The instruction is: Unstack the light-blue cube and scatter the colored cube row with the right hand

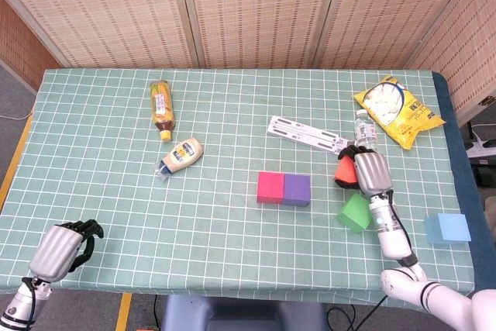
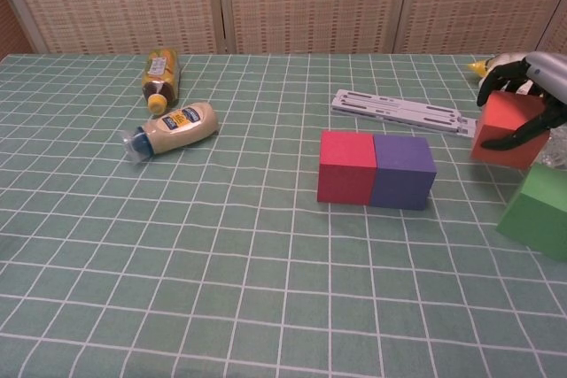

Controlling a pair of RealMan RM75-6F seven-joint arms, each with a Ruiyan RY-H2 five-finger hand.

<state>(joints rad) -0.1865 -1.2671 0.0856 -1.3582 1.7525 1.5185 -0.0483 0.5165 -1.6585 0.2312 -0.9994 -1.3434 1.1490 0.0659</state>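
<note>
The right robot hand (image 2: 524,99) holds a red cube (image 2: 507,129), dark fingers wrapped over its top and front face, lifted and tilted above the checked surface (image 1: 116,191). A green cube (image 1: 353,212) lies tilted just beside and nearer than the held cube. The magenta cube (image 1: 270,187) and purple cube (image 1: 297,190) sit touching, side by side, at centre. The light-blue cube (image 1: 447,228) rests alone near the right edge, well apart from the others. The left robot hand (image 1: 66,246) rests at the near left corner, fingers curled, holding nothing.
</note>
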